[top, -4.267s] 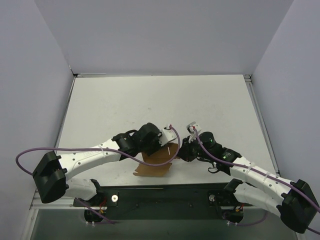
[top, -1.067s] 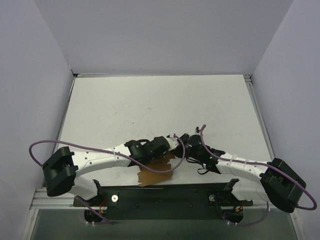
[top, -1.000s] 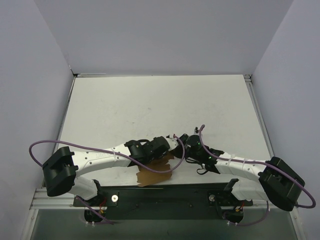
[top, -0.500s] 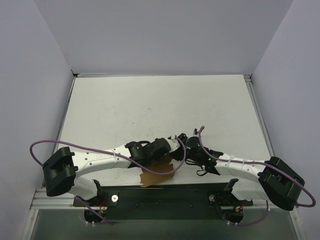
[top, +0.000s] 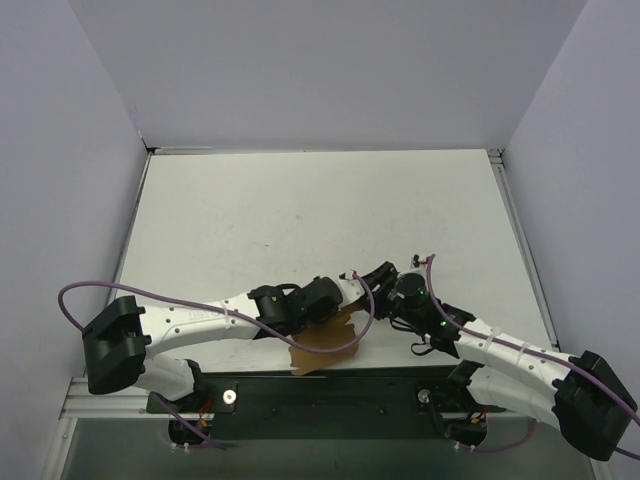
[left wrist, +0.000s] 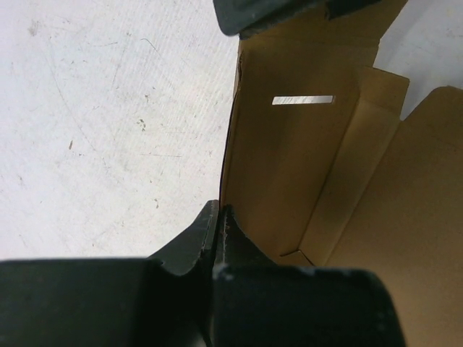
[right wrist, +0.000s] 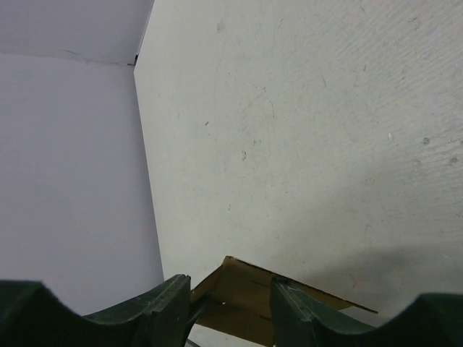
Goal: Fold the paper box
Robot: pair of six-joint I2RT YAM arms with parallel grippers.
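Left tool (left wrist: 219, 215) clamps one edge of the paper box (left wrist: 289, 181).

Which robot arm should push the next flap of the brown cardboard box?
Probably the right. The right gripper is open and free, with a corner of the brown cardboard box right in front of it. The left gripper is shut on the box's edge, holding it.

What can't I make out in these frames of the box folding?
Top external: the left arm covers the upper part of the paper box, so its folded shape is unclear.
Left wrist: the box runs off the right and bottom edges.
Right wrist: only a corner shows between the fingers of the right end effector; contact unclear.
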